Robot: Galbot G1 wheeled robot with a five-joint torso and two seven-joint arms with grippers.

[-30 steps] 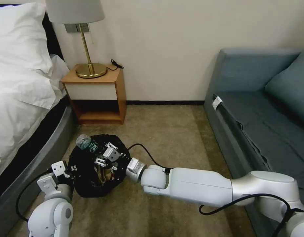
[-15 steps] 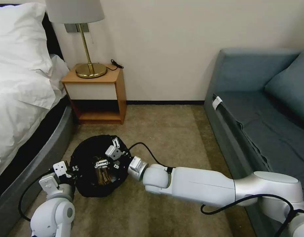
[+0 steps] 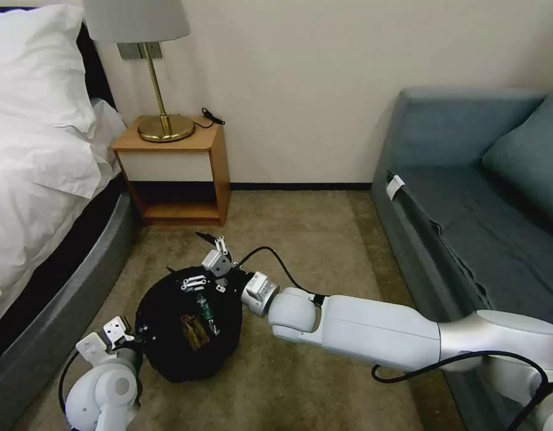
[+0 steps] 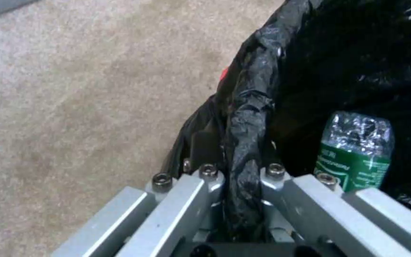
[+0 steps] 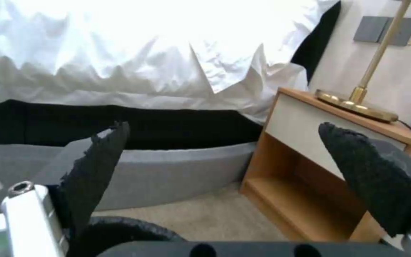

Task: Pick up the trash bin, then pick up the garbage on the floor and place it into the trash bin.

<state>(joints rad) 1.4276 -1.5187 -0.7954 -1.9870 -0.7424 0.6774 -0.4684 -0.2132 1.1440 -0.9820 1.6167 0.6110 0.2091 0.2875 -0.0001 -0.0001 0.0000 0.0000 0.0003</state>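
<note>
Two pincers at work, logged left to right. Left pincer [image 4: 243, 200]: pressed together on the bag-wrapped rim of the trash bin [image 3: 168, 335], pinching it at the bin's 8 o'clock in the head view; in the left wrist view the black liner fold sits squeezed between the two metal fingers [image 4: 186, 200]. Bin is tipped, mouth facing up and toward the camera, carried low over the carpet between bed and sofa.

Inside the bin: bottle [image 4: 355, 153] with green label lies against the liner, long axis running roughly 12 to 6 in the head view, next to a brown-yellow wrapper [image 3: 195, 331]. Other litter pieces not discernible; no litter visible on the open carpet.

Right pincer [image 3: 205, 258]: spread wide, nothing between the pads [image 5: 96, 167], hovering at the bin's 1 o'clock rim, just above and beyond the mouth, pointing toward the nightstand [image 3: 177, 173].

Judgement: bottle lies at about 7 o'clock from the right pincer, already inside the bin. Left arm is the nearer one and carries the load; any further pickup falls to the right arm.
</note>
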